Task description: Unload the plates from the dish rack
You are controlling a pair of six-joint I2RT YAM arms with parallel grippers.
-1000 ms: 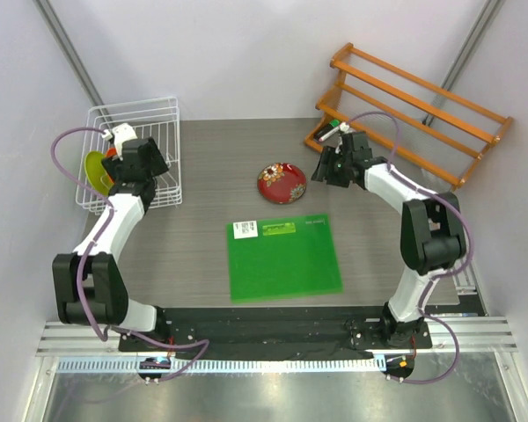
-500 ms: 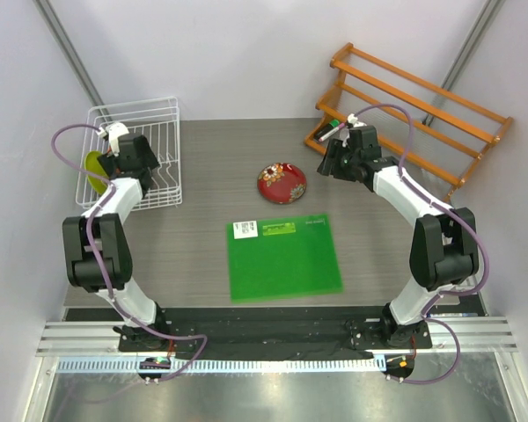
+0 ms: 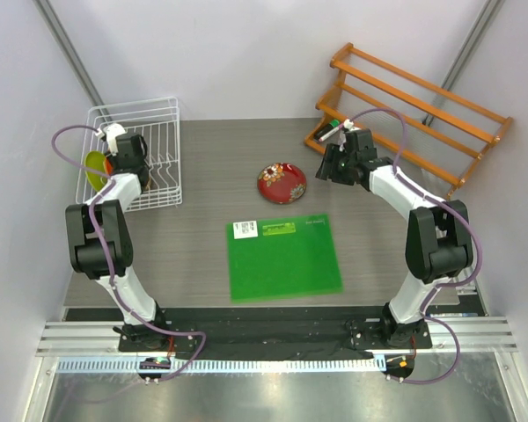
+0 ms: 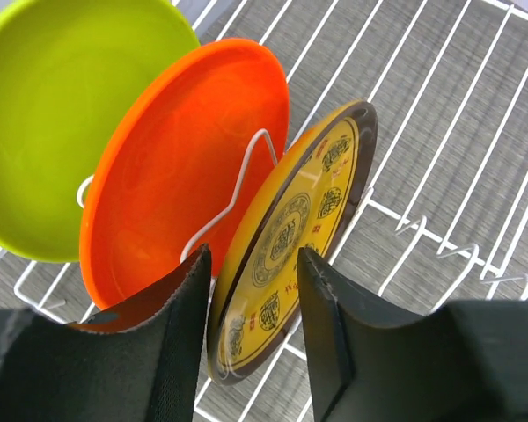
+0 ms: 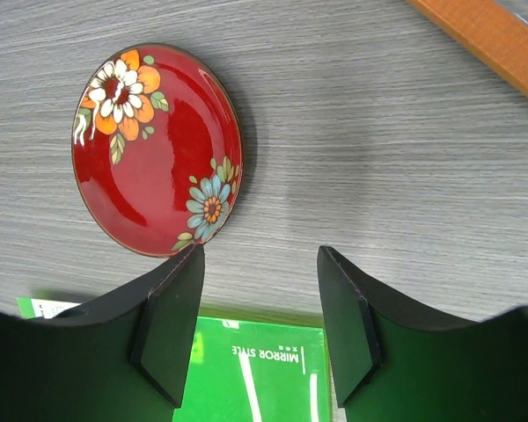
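**Entry: plate unloading, state of progress**

- **Rack**: white wire, at the far left corner of the surface. It holds three plates on edge among the prongs.
  - The green plate is on the outer side.
  - The orange plate is next to it.
  - The yellow plate is on the inner side.
  - Green and orange overlap in the left wrist view. Whether they touch cannot be told.
- **Red plate**: out of the rack, lying flat and face up on the surface. It sits near the middle, toward the far edge, just beyond the far edge of the mat and apart from it.
- **Left fingers**: down inside the rack and partly closed. One is at each face of the yellow plate's near rim, and both are still closing on it. This is judged not yet a grip. The plate stands in its slot beside a prong and is not yet lifted.
- **Right fingers**: about half open, with nothing between them. They are above the surface just beside the red plate, by the mat's far edge.
- **Shelf**: orange wood, at the far right corner.
- **Progress, judged:** one plate of four is unloaded and three are left in the rack.
- **Step in hand:** taking out the yellow plate.
- **Left to do:**
  - Raise the yellow plate clear of the prong and the rack's side.
  - Set it down on the surface.
  - Do the same for the orange plate, then the green one.
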